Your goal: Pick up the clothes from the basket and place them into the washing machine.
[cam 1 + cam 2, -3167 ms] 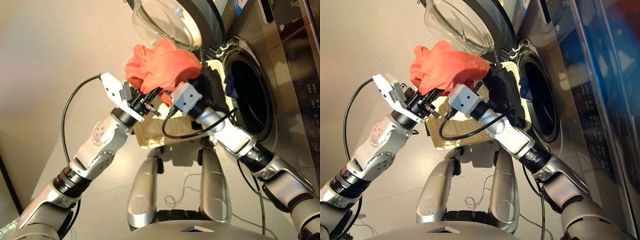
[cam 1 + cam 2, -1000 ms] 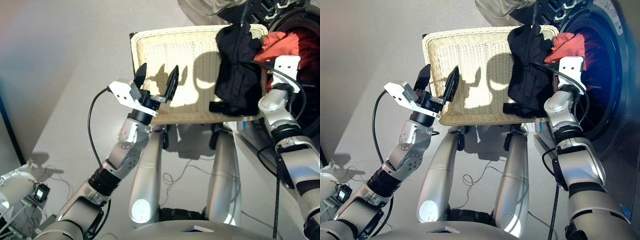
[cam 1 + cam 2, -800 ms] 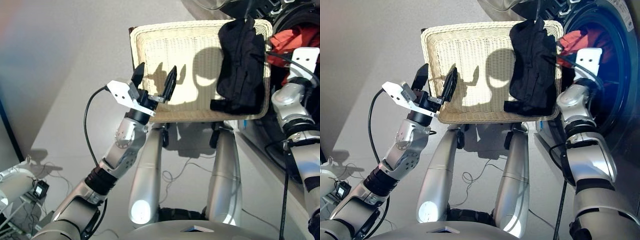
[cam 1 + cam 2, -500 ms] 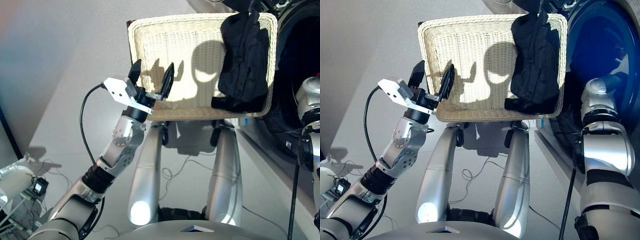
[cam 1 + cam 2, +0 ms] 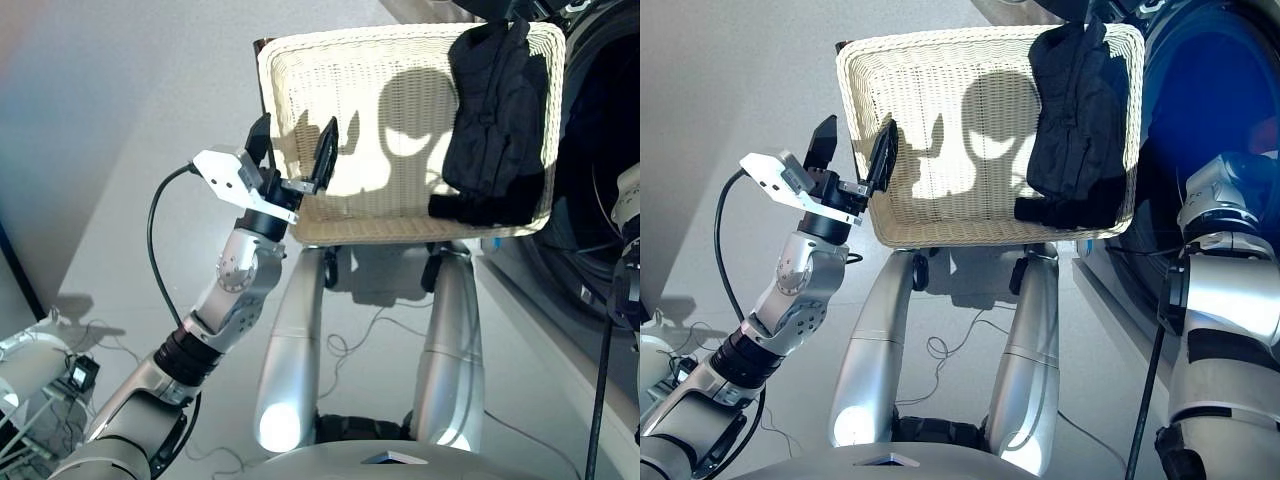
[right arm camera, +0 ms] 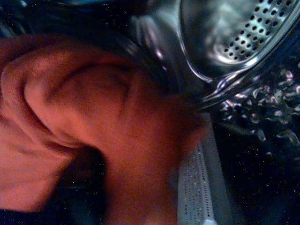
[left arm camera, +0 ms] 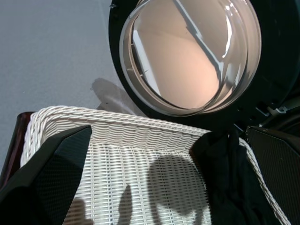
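L gripper [image 5: 293, 150]: two black fingers spread apart, holding nothing, raised just at the near-left corner of the basket.

Cream woven wicker basket, shallow, rectangular [image 5: 340, 70]: sat ahead of the robot w/ dark shadows of the fingers cast on its floor.

Black soft fabric garment [image 5: 492, 115]: bunched along the basket's right side, top end draped over the far rim, lower end near the front rim. Only garment in the basket.

Round black-rimmed glass porthole door [image 7: 187, 51]: swung open beyond the basket's far rim.

Dark grey glossy front-loader washing machine [image 5: 1200, 110]: at right, drum mouth beside the basket's right edge.

R arm reached into the drum mouth; fingers hidden, state can't be told.

Red-orange soft fabric garment [image 6: 79, 136]: inside the perforated steel drum [image 6: 234, 37], close before the R wrist camera.
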